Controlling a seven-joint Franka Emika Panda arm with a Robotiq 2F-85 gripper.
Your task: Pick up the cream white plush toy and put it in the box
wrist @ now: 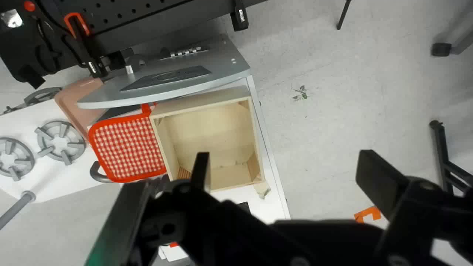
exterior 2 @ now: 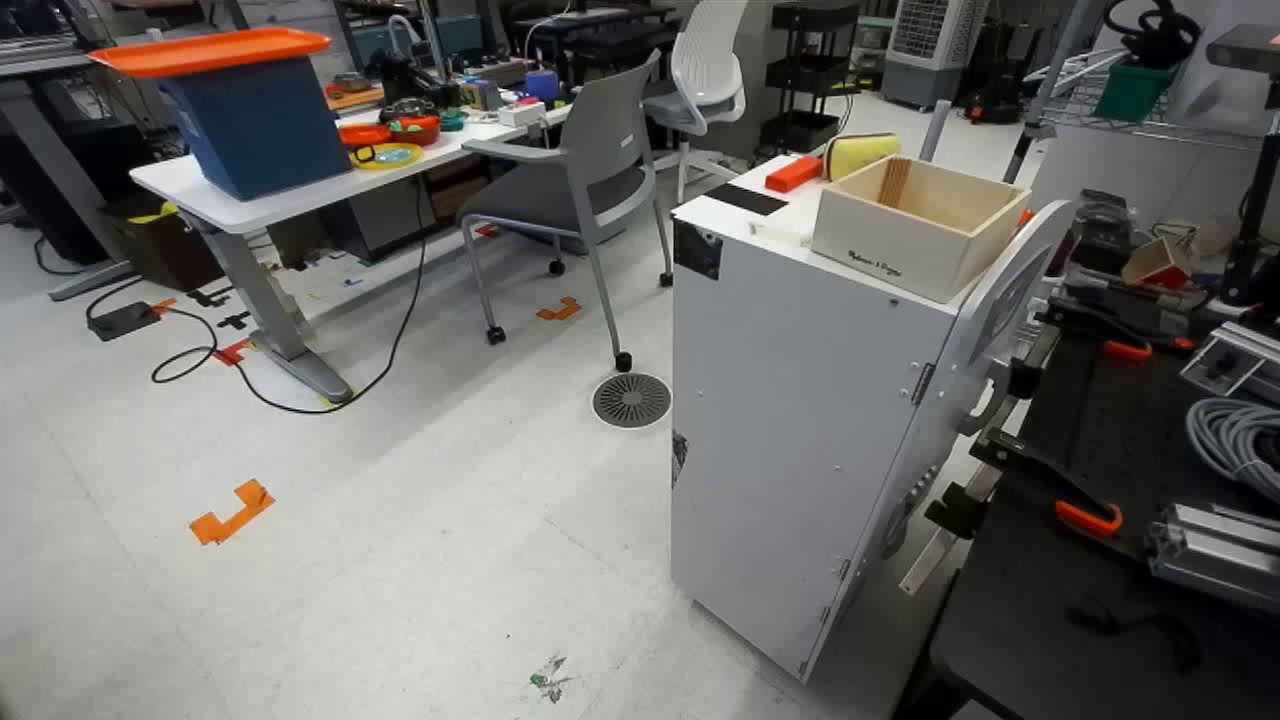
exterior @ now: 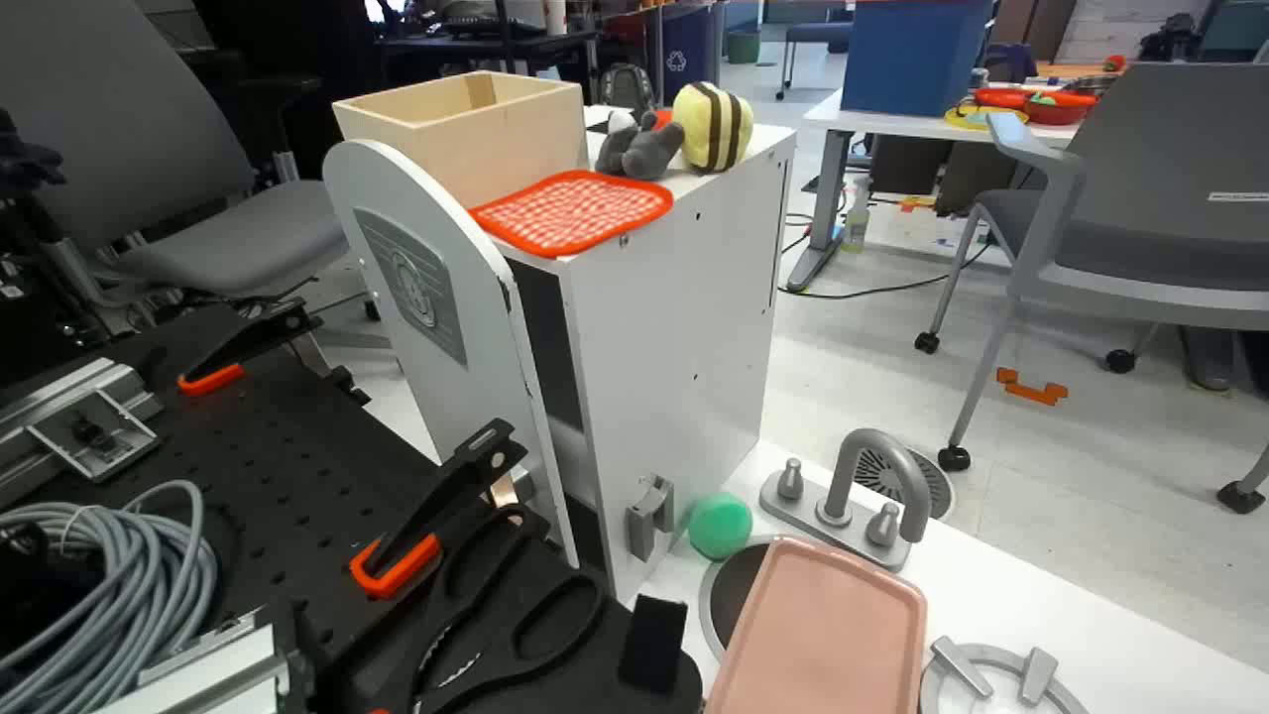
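The plush toy [exterior: 714, 127] is rounded and pale yellow-cream with dark bands. It sits on top of a white cabinet, beside a grey plush. In an exterior view the yellow toy [exterior 2: 860, 152] shows partly behind the box. The box [exterior: 461, 129] is pale wood, open-topped, and stands on the same cabinet top; it also shows in an exterior view [exterior 2: 890, 240]. In the wrist view the box [wrist: 203, 103] looks empty inside. My gripper [wrist: 283, 157] is open with nothing between its fingers, one finger overlapping the box's corner. The toy is hidden in the wrist view. Neither exterior view shows the gripper.
A red-checked pot holder [exterior: 575, 210] lies beside the box. A grey plush [exterior: 639, 149] and a red block [exterior 2: 795, 173] are on the cabinet top. A rounded grey-white door panel [exterior: 426, 288] rises beside the box. A black pegboard table [exterior: 258, 436] stands alongside.
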